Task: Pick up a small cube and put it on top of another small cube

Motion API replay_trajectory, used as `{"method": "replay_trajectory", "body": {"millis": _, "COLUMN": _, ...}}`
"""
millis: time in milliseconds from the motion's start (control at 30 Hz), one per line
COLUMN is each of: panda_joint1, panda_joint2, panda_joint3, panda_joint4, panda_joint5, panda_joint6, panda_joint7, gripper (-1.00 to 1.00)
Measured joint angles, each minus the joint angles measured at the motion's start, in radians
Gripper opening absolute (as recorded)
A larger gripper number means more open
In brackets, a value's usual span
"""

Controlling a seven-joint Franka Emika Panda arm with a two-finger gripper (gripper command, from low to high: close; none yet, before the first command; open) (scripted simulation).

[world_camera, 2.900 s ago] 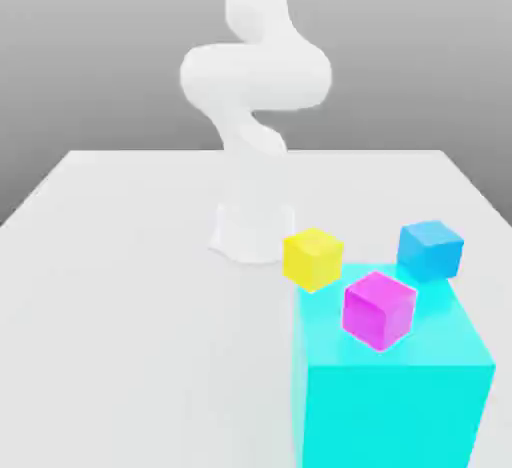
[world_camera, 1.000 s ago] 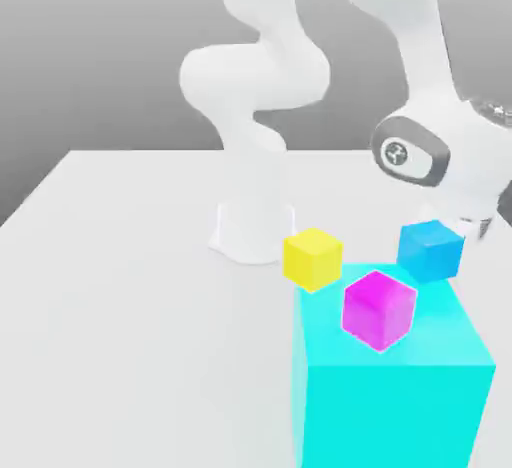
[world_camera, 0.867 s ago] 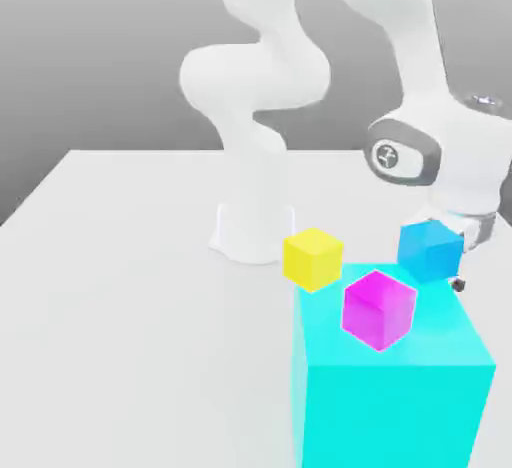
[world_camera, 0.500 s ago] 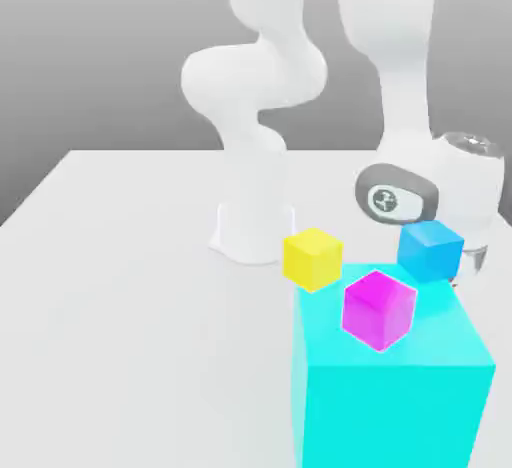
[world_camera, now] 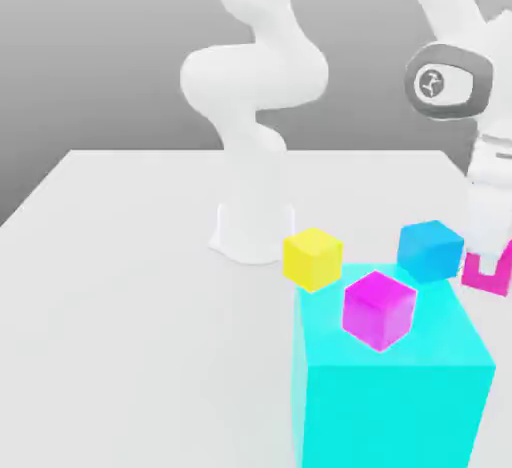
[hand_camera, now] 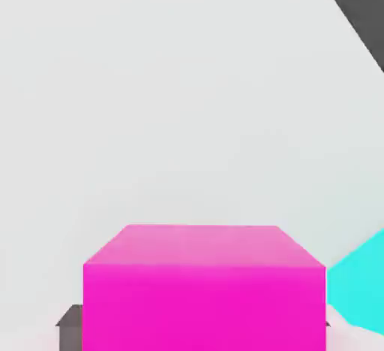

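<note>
While the arm reaches in from above at the exterior view's right, the gripper (world_camera: 487, 278) hangs clear of the table (world_camera: 130, 286) with a pink cube (world_camera: 487, 272) clamped between its jaws, just beside the blue cube (world_camera: 431, 250). A yellow cube (world_camera: 313, 258) sits near the robot base (world_camera: 254, 228). A magenta cube (world_camera: 378, 308) shows against the large cyan block (world_camera: 400, 396); it rests on top of that block.

From the hand view, the pink cube (hand_camera: 204, 286) sits squarely between the dark fingertips (hand_camera: 70, 327), closed on its sides, over bare table (hand_camera: 165, 94), with a corner of the cyan block (hand_camera: 360, 286) beside it.

Risks, as judged: the carried cube hangs close to the blue one and the cyan block, so a low sideways transfer could knock either. An off-centre or tilted release on the target cube would let it slide off.
</note>
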Motion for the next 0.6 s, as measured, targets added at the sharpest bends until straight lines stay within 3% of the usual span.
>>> {"method": "replay_trajectory", "body": {"millis": 333, "panda_joint1": -0.036, "panda_joint2": -0.195, "panda_joint3": -0.202, "panda_joint4": 0.169, "panda_joint5": 0.104, "panda_joint6": -0.427, "panda_joint7": -0.411, "gripper": -1.00}}
{"method": "replay_trajectory", "body": {"millis": 467, "panda_joint1": -0.046, "panda_joint2": -0.153, "panda_joint3": -0.214, "panda_joint4": 0.096, "panda_joint5": 0.123, "panda_joint6": -0.333, "panda_joint7": -0.428, "gripper": -1.00}}
{"method": "replay_trajectory", "body": {"millis": 500, "panda_joint1": -0.047, "panda_joint2": -0.139, "panda_joint3": -0.212, "panda_joint4": 0.075, "panda_joint5": 0.124, "panda_joint6": -0.299, "panda_joint7": -0.428, "gripper": 1.00}}
{"method": "replay_trajectory", "body": {"millis": 600, "panda_joint1": -0.047, "panda_joint2": -0.139, "panda_joint3": -0.212, "panda_joint4": 0.075, "panda_joint5": 0.124, "panda_joint6": -0.299, "panda_joint7": -0.428, "gripper": 1.00}}
